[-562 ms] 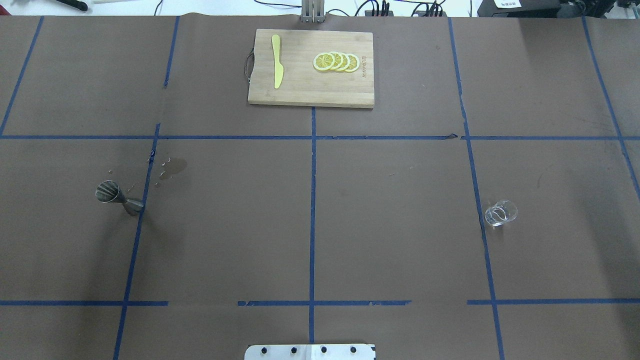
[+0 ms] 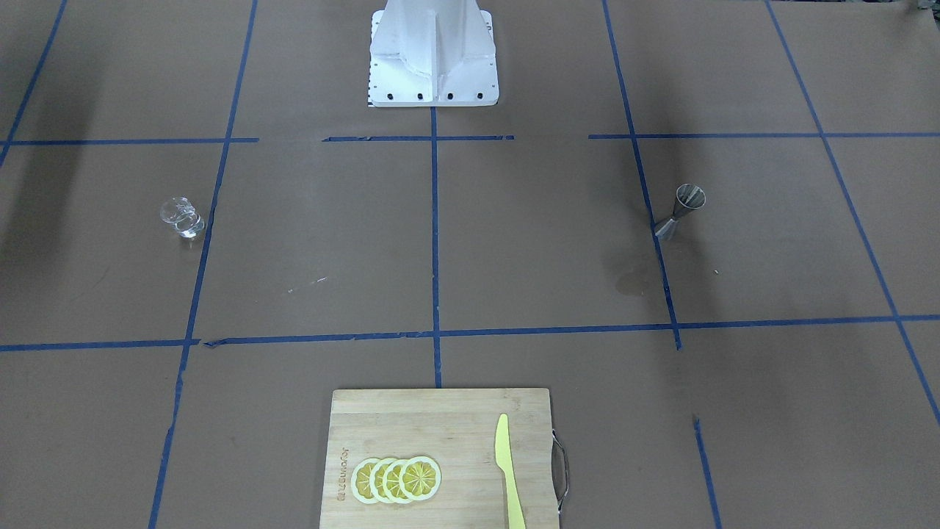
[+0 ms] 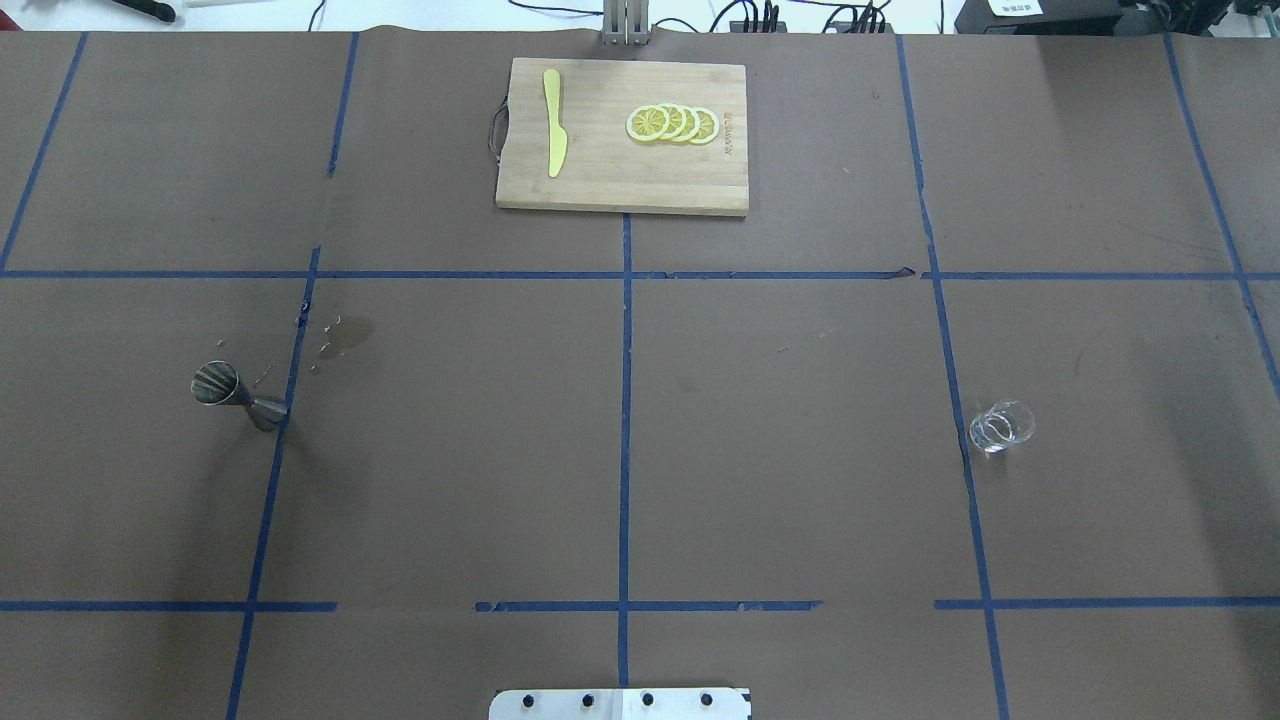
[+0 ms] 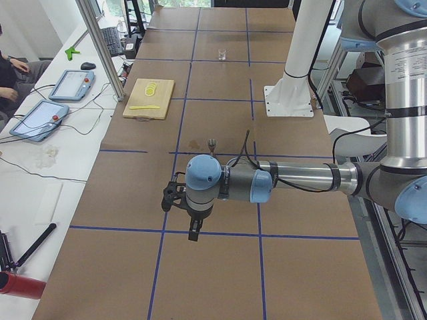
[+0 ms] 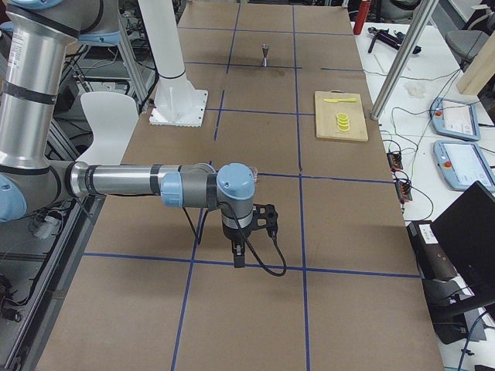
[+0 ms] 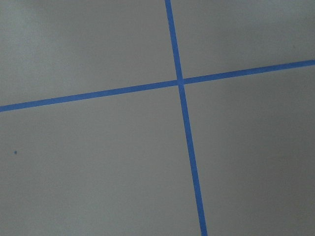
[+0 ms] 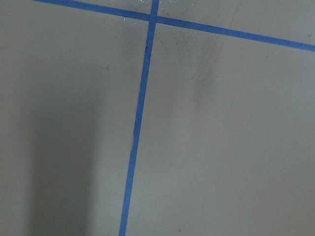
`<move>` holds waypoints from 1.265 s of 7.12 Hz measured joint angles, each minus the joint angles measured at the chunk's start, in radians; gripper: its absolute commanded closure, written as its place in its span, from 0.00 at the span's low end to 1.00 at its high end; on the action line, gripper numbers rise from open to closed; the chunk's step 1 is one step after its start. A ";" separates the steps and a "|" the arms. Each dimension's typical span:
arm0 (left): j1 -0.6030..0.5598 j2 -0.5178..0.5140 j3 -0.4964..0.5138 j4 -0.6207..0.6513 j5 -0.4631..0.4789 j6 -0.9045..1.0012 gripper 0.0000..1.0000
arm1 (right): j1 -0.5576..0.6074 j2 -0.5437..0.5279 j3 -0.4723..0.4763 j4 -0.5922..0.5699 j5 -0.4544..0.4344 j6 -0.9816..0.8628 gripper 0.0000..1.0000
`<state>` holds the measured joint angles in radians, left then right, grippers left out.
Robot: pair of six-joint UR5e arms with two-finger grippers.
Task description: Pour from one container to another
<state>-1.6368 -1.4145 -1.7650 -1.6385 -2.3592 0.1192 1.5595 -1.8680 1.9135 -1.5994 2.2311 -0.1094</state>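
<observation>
A small clear cup stands upright on the robot's right side of a table covered in matte brown paper [image 3: 800, 450] and gridded with blue tape [image 3: 625, 400]. Well apart from it, on the left side, a grey steel hourglass-shaped jigger [image 3: 237, 396] stands with its foot at a tape line, near a dark damp patch [image 3: 345, 335]. At the far edge lies a pale wooden cutting board [image 3: 620, 170] bearing a flat yellow knife [image 3: 553, 120] and overlapping lemon slices [image 3: 672, 123].

Only the side views show the arms. The left gripper [image 4: 193, 235] and right gripper [image 5: 238, 261] hang above bare paper, away from both vessels, and I cannot tell whether either is released or clenched. The wrist cameras show nothing but paper and crossing tape.
</observation>
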 measured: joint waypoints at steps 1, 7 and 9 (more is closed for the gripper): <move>0.000 -0.002 -0.005 -0.002 0.003 -0.002 0.00 | -0.001 0.001 -0.001 0.000 0.001 0.002 0.00; 0.004 -0.024 0.044 -0.217 0.007 0.001 0.00 | -0.005 0.052 -0.002 0.163 0.024 0.022 0.00; 0.002 -0.034 0.075 -0.423 0.005 -0.005 0.00 | -0.004 0.054 -0.002 0.182 0.050 0.030 0.00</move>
<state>-1.6346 -1.4483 -1.6904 -2.0616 -2.3545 0.1144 1.5554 -1.8142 1.9118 -1.4174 2.2813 -0.0792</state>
